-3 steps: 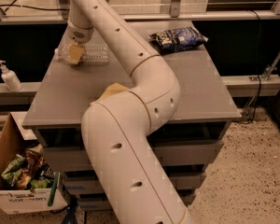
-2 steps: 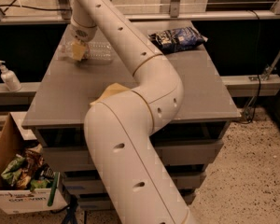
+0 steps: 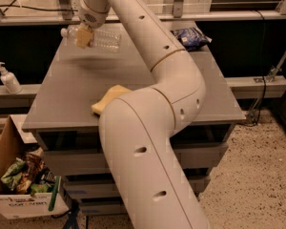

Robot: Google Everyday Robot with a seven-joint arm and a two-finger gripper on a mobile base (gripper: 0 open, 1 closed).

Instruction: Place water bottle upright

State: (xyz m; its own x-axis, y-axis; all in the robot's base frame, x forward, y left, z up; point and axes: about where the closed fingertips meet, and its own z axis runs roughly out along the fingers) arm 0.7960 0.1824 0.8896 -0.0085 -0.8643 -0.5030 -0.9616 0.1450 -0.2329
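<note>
Water bottle (image 3: 105,38) (clear, ribbed) held horizontal, clamped by tool (image 3: 84,37) above flat table (image 3: 81,92), far-left.

Water bottle (image 3: 106,38) horizontal in claw (image 3: 84,36), aloft

Clear plastic water bottle (image 3: 105,38) in hand (image 3: 84,36), likely thin-walled; matt table (image 3: 76,97).

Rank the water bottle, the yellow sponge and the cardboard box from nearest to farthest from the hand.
The hand is above the table's far left.
1. water bottle: in its grip, lying sideways.
2. yellow sponge: at the table's near edge.
3. cardboard box: on the floor, lower left.
</note>
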